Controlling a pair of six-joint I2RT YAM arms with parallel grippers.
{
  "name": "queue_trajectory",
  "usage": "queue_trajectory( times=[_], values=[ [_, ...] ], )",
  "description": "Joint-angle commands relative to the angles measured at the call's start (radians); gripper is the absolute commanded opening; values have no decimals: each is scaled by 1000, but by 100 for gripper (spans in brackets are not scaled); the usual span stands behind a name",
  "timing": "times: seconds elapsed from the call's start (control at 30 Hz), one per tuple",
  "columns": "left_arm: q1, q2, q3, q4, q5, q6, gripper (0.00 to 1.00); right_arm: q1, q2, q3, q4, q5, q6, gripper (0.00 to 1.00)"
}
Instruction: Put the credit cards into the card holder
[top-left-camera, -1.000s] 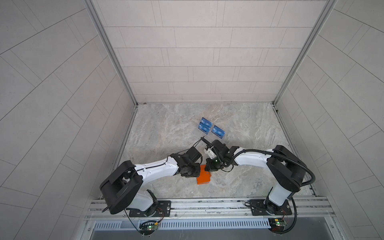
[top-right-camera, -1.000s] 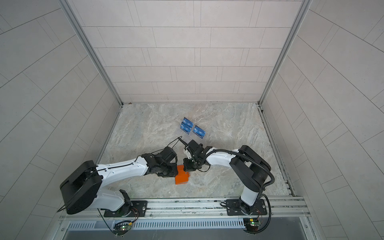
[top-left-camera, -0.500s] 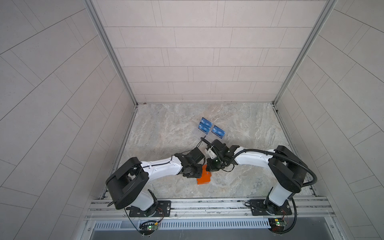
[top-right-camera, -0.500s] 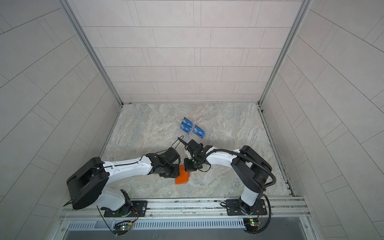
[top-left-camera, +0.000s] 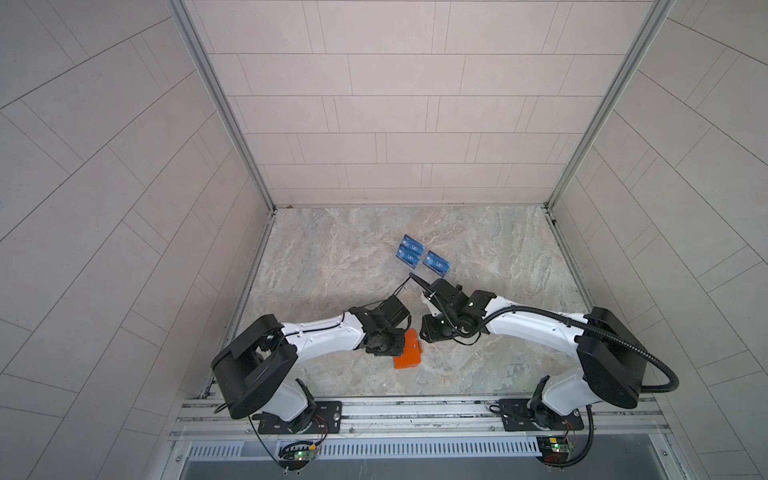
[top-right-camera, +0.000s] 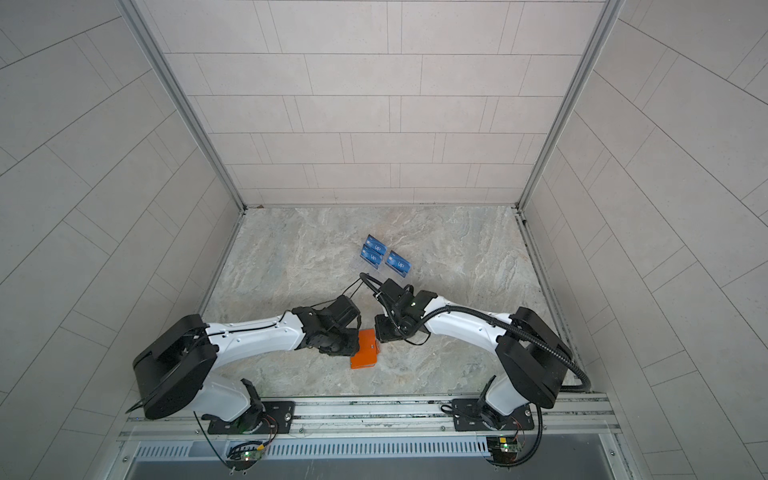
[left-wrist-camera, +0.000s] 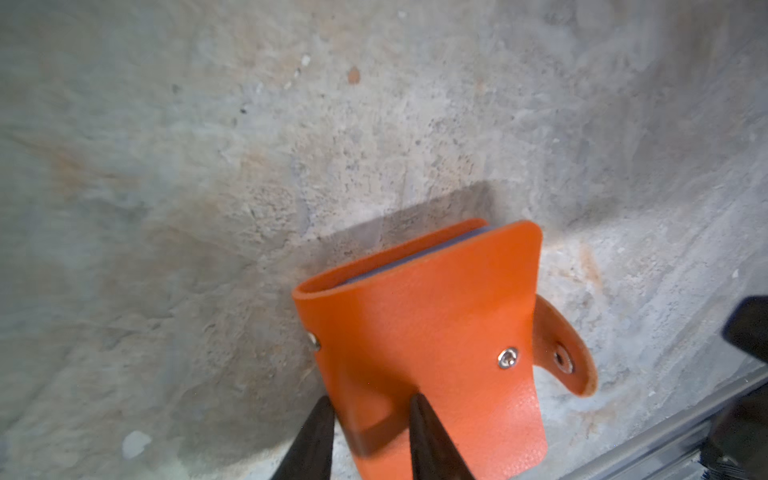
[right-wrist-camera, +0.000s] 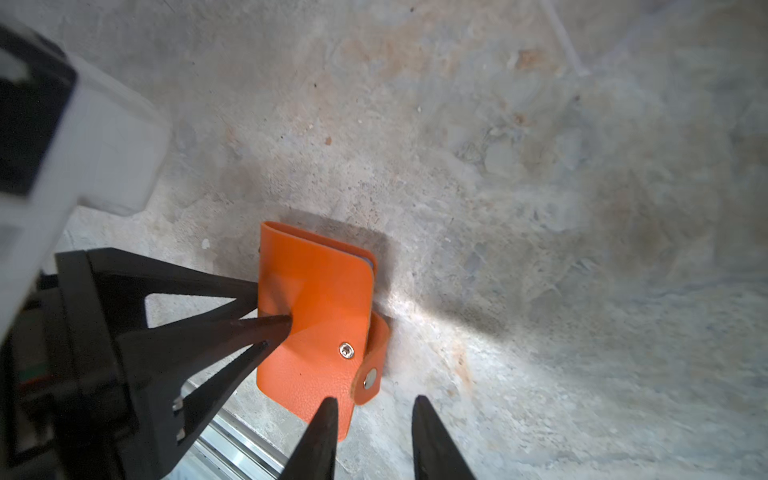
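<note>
1. left fingers (left-wrist-camera: 422, 428): clamped on the card holder (left-wrist-camera: 436, 332) at its fold-side edge. One finger sits outside the fold, the other on top of the cover, its tip denting the leather.
2. right fingers (right-wrist-camera: 322, 436): released and spread apart, with mostly bare surface (right-wrist-camera: 540, 249) between them. One tip overlaps the holder's near corner in the right wrist view (contact: can't tell).
3. card holder lies on the surface with its cover folded over, directly ahead of both finger pairs, which come at it from opposite edges.
4. snap tab (right-wrist-camera: 372, 368) is unfastened and curls off the edge just ahead of the right fingers, on the side away from the left fingers.
5. credit cards (top-left-camera: 436, 262): three blue ones, seen in both top views (top-right-camera: 398, 264), well apart from both finger pairs, out behind the right fingers.
</note>
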Motion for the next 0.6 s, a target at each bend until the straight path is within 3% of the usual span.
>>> queue_trajectory(
  times=[0.0, 0.57],
  values=[
    [-10, 17, -36, -50, -19, 19, 35, 35, 42, 46, -45, 57, 26, 34],
    [-12, 25, -55, -9, -2, 7, 35, 102, 156, 121, -129, 159, -21, 29]
  ],
)
